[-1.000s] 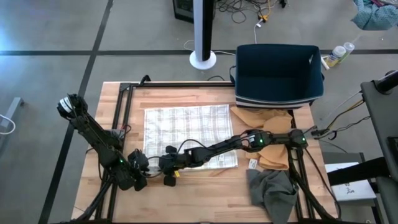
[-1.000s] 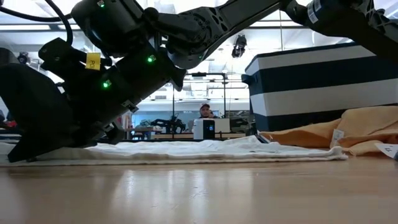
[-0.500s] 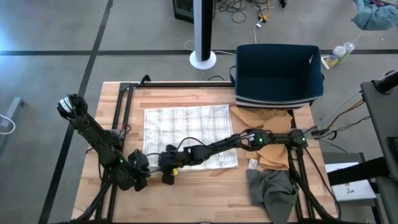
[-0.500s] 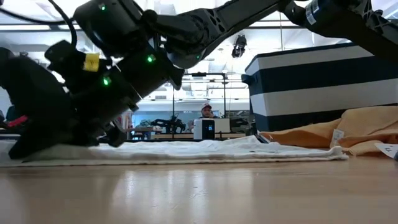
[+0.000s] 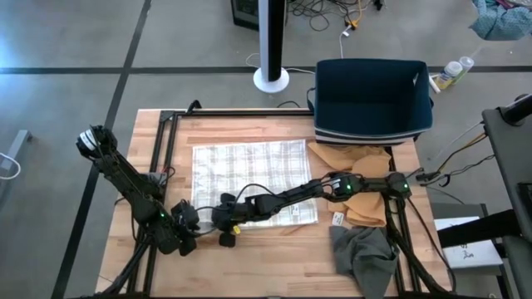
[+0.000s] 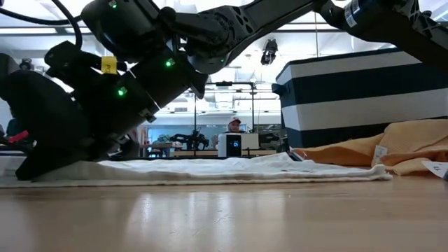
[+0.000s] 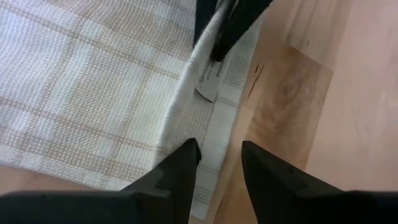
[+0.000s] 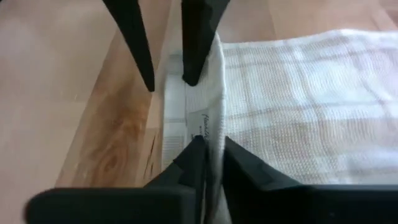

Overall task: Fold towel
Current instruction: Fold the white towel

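1. The white towel with a tan plaid pattern [image 5: 253,181] lies flat on the light wooden counter [image 5: 274,257], left of centre in the high view, with its near left corner at the lower left of the cloth.
2. The right end effector [image 8: 208,158] is at that corner; in the right wrist view its two dark fingers [image 8: 245,165] are pinched together on a raised ridge of the towel's edge, next to a small white label.
3. The right arm stretches across the lower part of the high view from its base at the right to that corner [image 5: 226,218].
4. The left end effector [image 7: 219,158] hovers at the same corner, facing the right one; its fingers [image 7: 180,168] stand apart, with the towel's hem under the gap between them and nothing clamped.
5. In the high view the left end effector [image 5: 189,218] sits just left of the right one, at the lower left of the counter.
6. The low view shows the dark right end effector at the left of the frame, low over the towel's edge [image 6: 210,170].
7. A dark blue fabric bin with pale stripes [image 5: 372,98] stands at the upper right of the counter.
8. A crumpled tan cloth [image 5: 353,162] lies just below the bin, touching the towel's right side.
9. A dark grey cloth [image 5: 362,253] lies bunched at the lower right corner.
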`<state>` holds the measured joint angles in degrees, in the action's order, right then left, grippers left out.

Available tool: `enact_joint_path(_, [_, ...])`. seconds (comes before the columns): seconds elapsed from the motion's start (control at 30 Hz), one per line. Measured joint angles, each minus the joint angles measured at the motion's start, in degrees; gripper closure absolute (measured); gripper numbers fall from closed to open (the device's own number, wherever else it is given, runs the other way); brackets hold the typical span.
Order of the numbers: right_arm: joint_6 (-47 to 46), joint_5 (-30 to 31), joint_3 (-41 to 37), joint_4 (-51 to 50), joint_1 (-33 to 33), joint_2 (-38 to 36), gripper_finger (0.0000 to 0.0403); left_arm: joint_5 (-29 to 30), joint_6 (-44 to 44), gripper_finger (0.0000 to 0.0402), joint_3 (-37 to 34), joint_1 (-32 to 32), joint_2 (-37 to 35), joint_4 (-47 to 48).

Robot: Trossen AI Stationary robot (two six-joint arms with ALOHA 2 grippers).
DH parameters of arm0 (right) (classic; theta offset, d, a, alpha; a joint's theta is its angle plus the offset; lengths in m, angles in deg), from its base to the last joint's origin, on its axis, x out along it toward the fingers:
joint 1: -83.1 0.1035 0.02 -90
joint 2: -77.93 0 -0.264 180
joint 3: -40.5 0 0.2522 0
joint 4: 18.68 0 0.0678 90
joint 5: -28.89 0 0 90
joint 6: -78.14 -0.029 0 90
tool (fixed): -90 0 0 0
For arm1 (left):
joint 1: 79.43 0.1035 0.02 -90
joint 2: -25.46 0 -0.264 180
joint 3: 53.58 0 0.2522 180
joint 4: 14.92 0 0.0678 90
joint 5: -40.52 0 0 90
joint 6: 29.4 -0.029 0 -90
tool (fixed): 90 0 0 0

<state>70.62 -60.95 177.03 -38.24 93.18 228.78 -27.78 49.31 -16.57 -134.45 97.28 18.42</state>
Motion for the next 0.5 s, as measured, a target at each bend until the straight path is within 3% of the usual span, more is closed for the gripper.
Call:
enact_joint_path(0.1, [2.4,0.0,1.0,-0.3,0.0,0.0,0.0396,-0.7,0.0,0.0272,0.0,0.0,-0.5,0.1])
enact_joint_path(0.5, [16.5,8.8,4.6,-6.1,0.9,0.0,0.0399,-0.8,1.0,0.0268,0.0,0.0,-1.3,0.4])
